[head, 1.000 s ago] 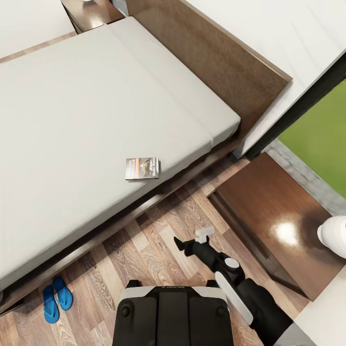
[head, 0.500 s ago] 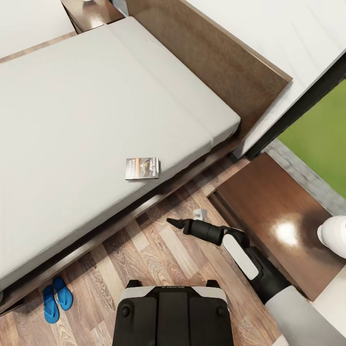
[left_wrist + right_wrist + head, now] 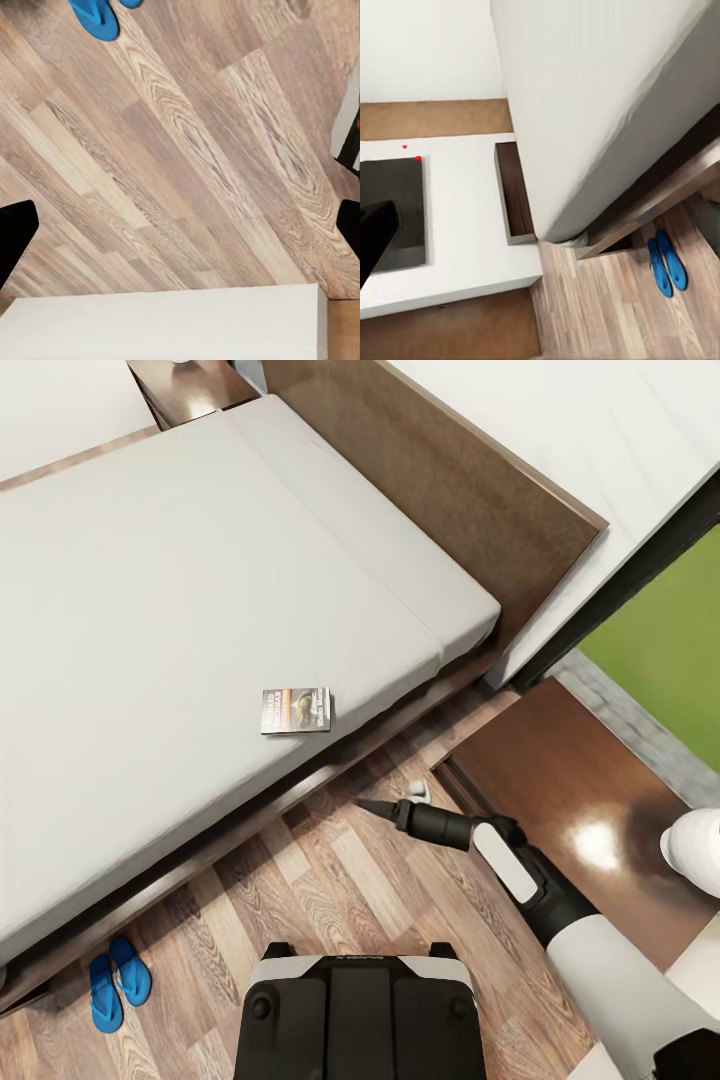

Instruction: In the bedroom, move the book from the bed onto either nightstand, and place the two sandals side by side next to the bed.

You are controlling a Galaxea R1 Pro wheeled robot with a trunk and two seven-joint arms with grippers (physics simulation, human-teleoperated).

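Grey bed (image 3: 180, 580) holds book (image 3: 296, 710); right gripper (image 3: 385, 808), finger spread unclear, risks hitting the frame.

Wood-plank floor (image 3: 330, 880), white wall (image 3: 560, 430), black-framed window (image 3: 640, 575), grass outside.

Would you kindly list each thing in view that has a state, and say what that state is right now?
book: closed, lying flat on the mattress near the bed's edge.
two sandals: side by side on the floor beside the bed.
nightstand: white lamp on top, book not yet on it.
right gripper: above the floor between bed and nightstand, holding nothing; jaw opening unclear.
left gripper: open over the wood floor, empty.
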